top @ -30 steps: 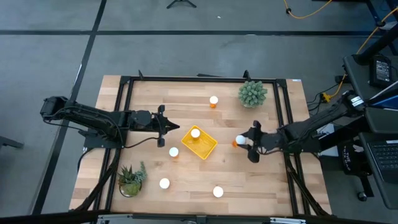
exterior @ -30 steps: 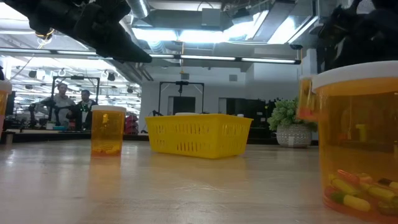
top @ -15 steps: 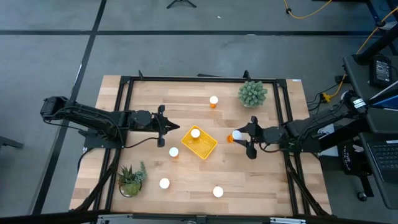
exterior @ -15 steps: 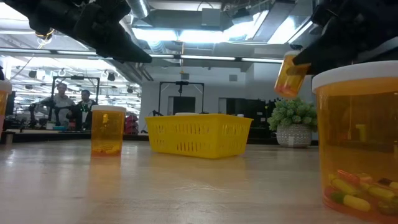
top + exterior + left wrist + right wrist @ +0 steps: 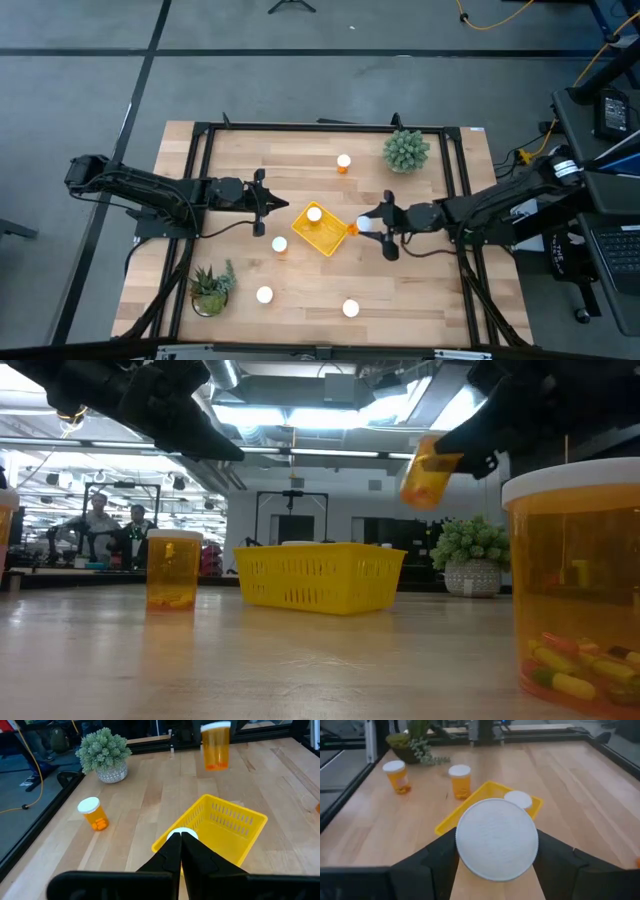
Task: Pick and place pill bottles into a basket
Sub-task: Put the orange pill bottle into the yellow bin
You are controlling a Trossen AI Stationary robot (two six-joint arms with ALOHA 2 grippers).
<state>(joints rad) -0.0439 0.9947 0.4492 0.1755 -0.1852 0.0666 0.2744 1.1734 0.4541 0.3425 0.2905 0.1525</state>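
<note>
Working left to right in the high view, we see our left gripper (image 5: 272, 203) parked just off the basket's (image 5: 331, 240) nine o'clock edge, its fingers pressed together on nothing. The basket sits mid-table with one pill bottle (image 5: 314, 214) already inside. Our right gripper (image 5: 372, 225) hangs at the basket's three o'clock corner, its fingers pinching another pill bottle (image 5: 364, 224) lifted off the wood. That bottle's long axis is tipped toward level, base leading toward the basket, which lies at nine o'clock from it, so we judge the drop needs only a short carry that way. We count six bottles: one in the basket, one held, four standing on the table, plus one basket and two potted plants.
</note>
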